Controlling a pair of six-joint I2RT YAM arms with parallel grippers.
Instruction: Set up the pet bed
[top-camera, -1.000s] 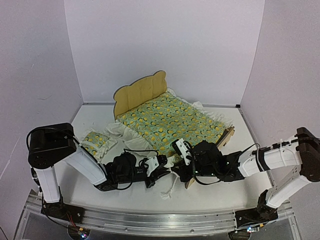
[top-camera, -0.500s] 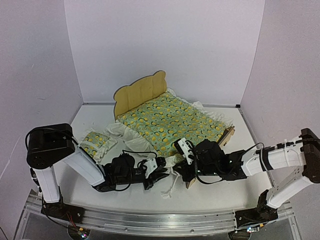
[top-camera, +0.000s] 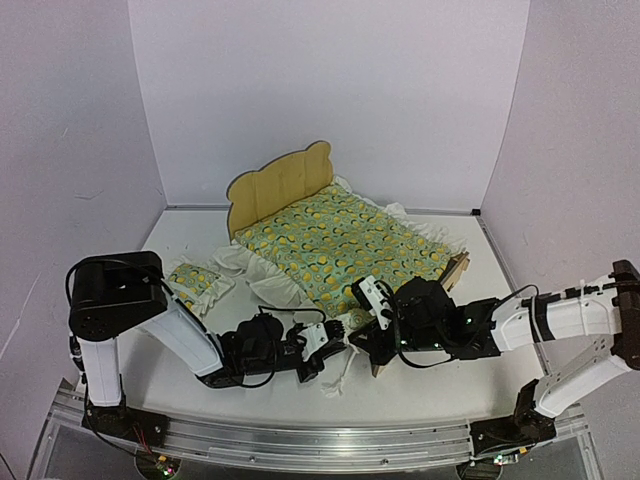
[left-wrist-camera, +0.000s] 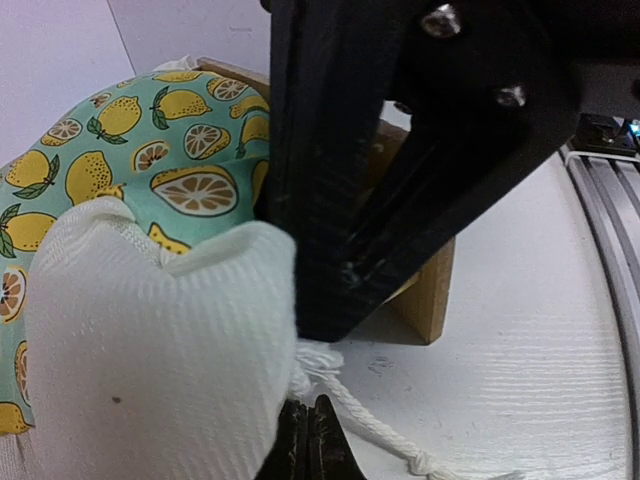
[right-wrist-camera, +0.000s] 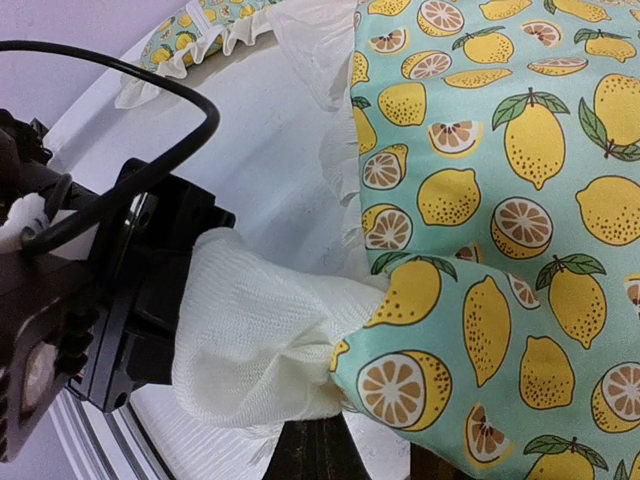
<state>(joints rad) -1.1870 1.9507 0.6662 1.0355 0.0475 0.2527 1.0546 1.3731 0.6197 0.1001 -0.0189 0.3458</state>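
Top external view: the pet bed (top-camera: 282, 186) stands on the white worktop (top-camera: 450, 390), just past both sets of jaws. Its near wooden corner is right beside the right jaws. Its bear-ear headboard is at the far end, well away from them. A lemon quilt (top-camera: 340, 240) with a white frill lies over the bed and hangs down at the near corner, where the two sets of jaws meet tip to tip. The right jaws are pinched shut on that corner of the quilt, and the right wrist view shows the frill bunched up at their tips. The left jaws are pinched shut too, right at the frill, with a white string (left-wrist-camera: 372, 428) lying beside their tips. I cannot tell if they hold any cloth. A small matching pillow (top-camera: 195, 285) lies on the worktop, well off to the left of the left jaws.
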